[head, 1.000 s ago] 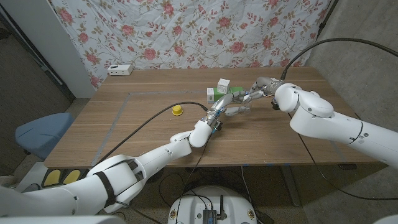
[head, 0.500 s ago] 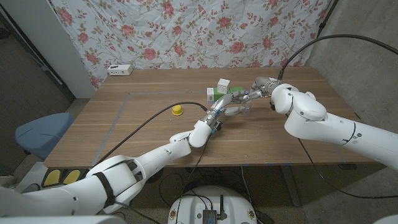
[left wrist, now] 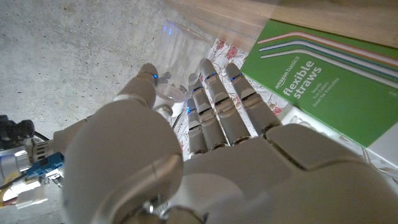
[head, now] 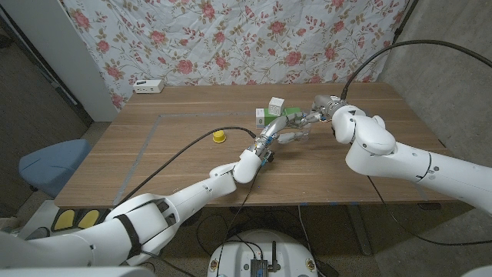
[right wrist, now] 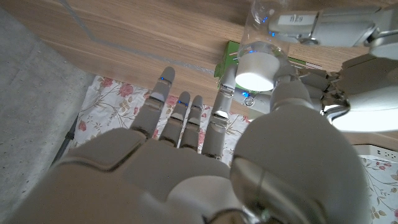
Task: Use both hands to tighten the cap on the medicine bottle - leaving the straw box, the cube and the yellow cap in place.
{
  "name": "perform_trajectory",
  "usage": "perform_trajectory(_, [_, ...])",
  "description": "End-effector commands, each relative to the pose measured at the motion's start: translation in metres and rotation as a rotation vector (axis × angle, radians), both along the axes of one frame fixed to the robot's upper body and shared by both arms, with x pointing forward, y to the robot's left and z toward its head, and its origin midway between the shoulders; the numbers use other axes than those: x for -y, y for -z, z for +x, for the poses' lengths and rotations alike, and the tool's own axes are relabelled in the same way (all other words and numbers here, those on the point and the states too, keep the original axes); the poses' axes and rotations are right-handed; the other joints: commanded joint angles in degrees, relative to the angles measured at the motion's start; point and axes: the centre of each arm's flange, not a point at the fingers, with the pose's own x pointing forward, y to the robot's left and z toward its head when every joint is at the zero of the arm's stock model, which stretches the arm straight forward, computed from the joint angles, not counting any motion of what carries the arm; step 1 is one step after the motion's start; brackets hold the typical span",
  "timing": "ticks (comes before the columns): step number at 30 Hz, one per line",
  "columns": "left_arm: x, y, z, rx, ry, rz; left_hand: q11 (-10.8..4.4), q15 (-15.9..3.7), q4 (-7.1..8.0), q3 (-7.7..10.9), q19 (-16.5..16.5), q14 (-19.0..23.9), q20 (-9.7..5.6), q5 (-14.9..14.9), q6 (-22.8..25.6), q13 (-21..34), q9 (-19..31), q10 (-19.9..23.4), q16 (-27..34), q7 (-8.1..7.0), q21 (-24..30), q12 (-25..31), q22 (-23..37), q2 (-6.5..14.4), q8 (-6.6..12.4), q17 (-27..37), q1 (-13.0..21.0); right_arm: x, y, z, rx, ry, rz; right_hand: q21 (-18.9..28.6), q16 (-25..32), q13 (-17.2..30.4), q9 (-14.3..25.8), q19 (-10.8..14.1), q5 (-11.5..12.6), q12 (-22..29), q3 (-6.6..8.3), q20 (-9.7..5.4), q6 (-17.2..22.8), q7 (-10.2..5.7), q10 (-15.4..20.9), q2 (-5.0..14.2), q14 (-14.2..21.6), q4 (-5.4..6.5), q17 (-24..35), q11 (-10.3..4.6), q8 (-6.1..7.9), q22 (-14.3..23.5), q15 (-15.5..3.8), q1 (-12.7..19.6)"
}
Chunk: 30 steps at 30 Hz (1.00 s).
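Gripping the white cap of a clear medicine bottle, the robot's right hand pinches it between thumb and one finger, while its other fingers stretch out straight and slightly apart. In the right wrist view the cap is round and brightly lit, and the see-through bottle body runs away from it toward the left hand, whose fingers hold that body. A short printed code sits on one finger of the left hand, too small to read.

In the left wrist view the left hand wraps its thumb and fingers around the clear bottle, with the fingers close together.

In the head view both hands meet over the middle of the wooden table, toward its far side: the left hand reaches in from the near left, the right hand from the right, and the bottle is lifted between them.

Just beside the left hand lies a flat green straw box, printed "amazon basics flexible straws" in white, with pictured coloured straws along one edge. In the head view the green box lies behind the hands, and a white cube stands on top of it. A yellow cap sits apart to the left. A white box rests at the far left corner, before a floral cloth.
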Motion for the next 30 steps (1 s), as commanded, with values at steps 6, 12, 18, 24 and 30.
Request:
perform_trajectory(6, [-0.0018,0.0011,0.0005,-0.004,-0.007,-0.001,-2.45,-4.53,0.09,0.38,0.1,0.59,-0.02,0.35,0.27,0.23,0.21,2.83,0.33,-0.28,-0.05,0.28,0.18,0.49,0.1,0.14,0.09,-0.0049,0.004,0.0036,0.024,0.023,0.001,0.71,0.71,0.03,-0.34,1.34,0.02,0.46,-0.69,-0.51,8.25,-4.76,2.22,-0.2,2.07,0.15,0.36,-0.24,1.16,0.2,-0.19,-0.97])
perform_trajectory(12, [-0.0016,0.0011,0.0015,-0.006,-0.007,-0.004,-2.13,-4.51,0.1,0.41,0.1,0.65,0.02,0.35,0.26,0.23,0.21,2.74,0.32,-0.3,-0.06,0.25,0.18,0.52,0.08,0.13,0.09,-0.0091,0.0061,0.0056,0.04,0.027,0.013,0.76,1.09,0.01,-0.62,1.89,-0.03,0.66,-1.13,-0.99,10.35,-4.3,3.76,-0.43,3.27,0.32,0.42,-0.37,1.91,0.22,-0.46,-1.85])
perform_trajectory(18, [-0.0017,-0.0002,0.0027,-0.004,-0.006,-0.004,-2.22,-4.61,-0.03,0.42,0.16,0.71,-0.03,0.32,0.46,0.23,0.21,2.97,0.35,-0.43,-0.04,0.34,0.18,0.47,0.14,0.15,0.27,-0.01,0.007,0.0079,0.054,0.048,0.028,0.57,1.24,-0.01,-0.9,1.77,-0.22,1.03,-1.56,-0.91,11.76,-4.21,5.69,-0.82,3.94,0.33,0.43,-0.59,2.37,0.22,-0.52,-2.52])
perform_trajectory(24, [-0.0017,-0.0005,0.0038,-0.007,-0.007,-0.002,-2.23,-4.53,0.0,0.44,0.11,0.79,-0.05,0.28,0.39,0.23,0.21,2.9,0.36,-0.41,-0.05,0.3,0.18,0.54,0.09,0.15,0.26,-0.0104,0.0066,0.0092,0.065,0.051,0.035,0.5,1.29,-0.02,-1.09,1.77,-0.54,0.99,-2.16,-0.87,12.05,-3.95,6.25,-1.5,4.34,0.51,0.42,-0.58,2.44,0.23,-0.61,-3.45])
perform_trajectory(30, [-0.0016,-0.0016,0.0055,-0.006,-0.005,-0.001,-2.02,-4.51,0.0,0.49,0.08,0.78,0.04,0.26,0.33,0.24,0.21,2.92,0.32,-0.34,-0.07,0.3,0.18,0.57,0.06,0.13,0.28,-0.0098,0.006,0.009,0.062,0.044,0.031,0.26,1.09,-0.02,-1.36,1.38,-0.74,0.56,-3.29,-0.65,10.38,-3.81,6.3,-2.28,4.26,1.27,0.48,-0.14,1.67,0.24,-0.39,-5.75])
